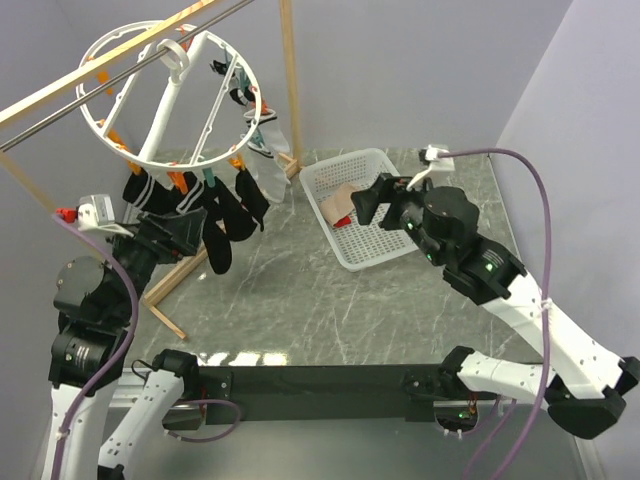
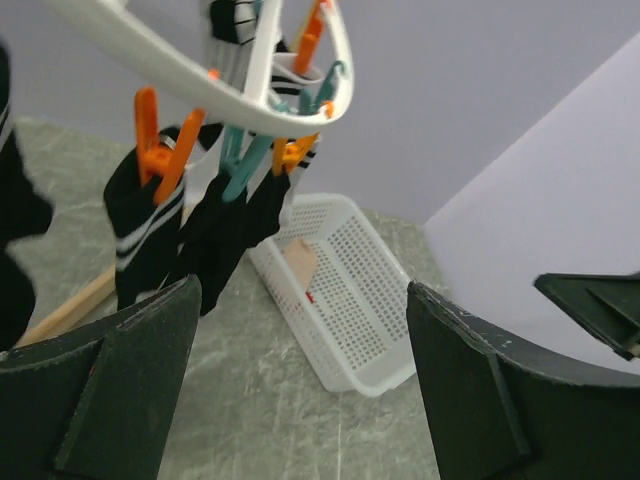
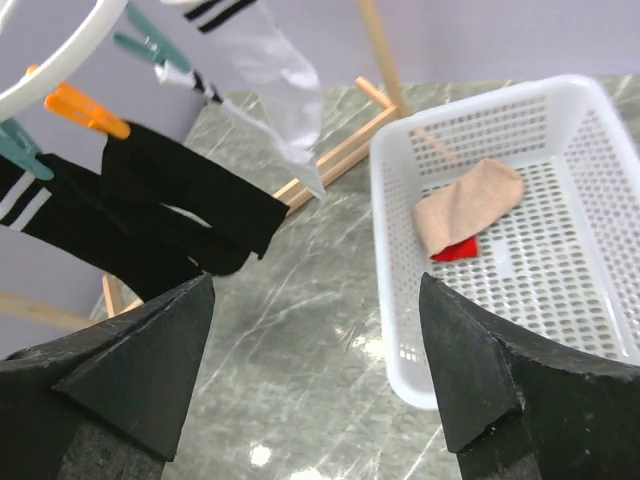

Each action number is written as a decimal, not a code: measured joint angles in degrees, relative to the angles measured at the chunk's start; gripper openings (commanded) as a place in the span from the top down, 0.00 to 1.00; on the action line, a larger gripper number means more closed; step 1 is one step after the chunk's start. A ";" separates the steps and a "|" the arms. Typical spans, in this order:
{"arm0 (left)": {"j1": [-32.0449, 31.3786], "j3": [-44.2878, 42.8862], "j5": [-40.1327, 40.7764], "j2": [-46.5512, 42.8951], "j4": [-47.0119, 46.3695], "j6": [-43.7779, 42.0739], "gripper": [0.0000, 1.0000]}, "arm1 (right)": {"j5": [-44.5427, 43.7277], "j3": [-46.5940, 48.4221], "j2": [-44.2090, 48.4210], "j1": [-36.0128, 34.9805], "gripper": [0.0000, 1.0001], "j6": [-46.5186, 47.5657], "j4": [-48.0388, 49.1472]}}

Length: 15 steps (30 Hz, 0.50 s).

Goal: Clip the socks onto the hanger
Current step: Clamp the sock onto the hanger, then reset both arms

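Hanger (image 1: 163, 118): white ring, hung by its hook from a metal rod (image 1: 60, 118) that runs beside a wooden rail (image 1: 105, 62). It is above and ahead of the left gripper (image 2: 300, 385).

Socks (image 1: 225, 215): several black ones, some with white stripes at the cuff, hang in a row from orange clips (image 2: 165, 150) and teal clips (image 2: 240, 165) along the ring's near edge. In the left wrist view they hang just ahead of the fingers, up and to the left. A pale, translucent piece (image 3: 275, 70) hangs at the ring's far side.

Left gripper: jaws spread wide, nothing between them, close below the sock row. Whether it touches a sock, cannot tell.

Right gripper (image 3: 315, 375): jaws apart, empty, held above the table (image 1: 330, 310). The socks are ahead and to its left, apart from it. A white mesh basket (image 3: 385, 250) is ahead and to the right in its wrist view.

Basket contents: a beige cloth (image 3: 465, 205) lying on a small red piece (image 3: 455, 248). In the top view the right gripper hangs over the basket's right part.

Wooden stand (image 1: 290, 80): upright post behind the hanger, base rails on the table beneath the socks.
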<state>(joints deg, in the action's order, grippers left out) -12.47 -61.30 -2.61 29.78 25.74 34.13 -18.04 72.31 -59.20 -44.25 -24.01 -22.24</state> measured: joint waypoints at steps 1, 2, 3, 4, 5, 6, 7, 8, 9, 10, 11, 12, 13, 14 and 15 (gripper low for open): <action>0.00 0.09 1.01 -0.59 1.29 0.44 0.11 | -0.70 -0.66 1.22 0.04 0.10 -0.13 -0.09; 0.00 0.37 1.84 -1.29 2.16 0.90 0.11 | -1.14 -1.20 2.16 0.04 0.10 -0.28 -0.13; 0.00 0.96 2.67 -2.25 2.95 1.36 0.11 | -1.42 -1.68 2.89 0.04 0.10 -0.46 -0.28; 0.00 1.68 3.52 -3.34 3.58 1.79 0.11 | -1.62 -2.54 3.82 0.04 0.11 -0.63 -0.42; 0.00 2.71 4.42 -4.85 4.35 2.34 0.10 | -1.70 -3.67 4.96 0.04 0.11 -0.76 -0.66; 0.00 3.39 4.98 -5.84 5.14 2.82 0.11 | -1.81 -4.61 5.73 0.04 0.10 -0.87 -1.01; 0.00 4.13 5.75 -6.91 6.16 3.50 0.12 | -1.86 -6.40 6.95 0.04 0.11 -1.22 -0.94; 0.00 4.68 6.58 -7.65 7.26 4.24 0.12 | -1.90 -8.24 8.04 0.04 0.11 -1.62 -1.09; -0.02 5.07 7.26 -8.02 8.22 4.81 0.13 | -1.90 -9.86 8.96 0.04 0.11 -1.92 -1.01; -0.02 5.62 7.96 -8.33 8.83 5.64 0.12 | -1.84 -12.00 10.03 0.04 0.10 -2.16 -0.90; -0.02 6.43 8.48 -8.68 9.42 6.25 0.12 | -1.77 -13.97 10.86 0.04 0.11 -2.47 -0.90; -0.02 7.50 8.74 -9.11 9.75 7.10 0.12 | -1.51 -15.87 11.63 0.04 0.10 -2.93 -0.96; 0.00 8.72 8.87 -9.73 9.77 7.54 0.12 | -1.18 -17.70 12.28 0.04 0.11 -3.39 -0.66; -0.02 9.81 8.96 -10.51 10.12 7.89 0.12 | -0.85 -19.41 12.90 0.04 0.11 -3.74 -0.50; -0.02 10.64 9.03 -11.15 10.49 8.28 0.11 | -0.66 -20.96 13.49 0.04 0.11 -4.17 -0.42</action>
<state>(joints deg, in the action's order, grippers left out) -12.49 -50.65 6.42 18.63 36.23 42.41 -18.70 51.35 -45.71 -44.21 -28.18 -22.65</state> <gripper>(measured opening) 0.878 0.896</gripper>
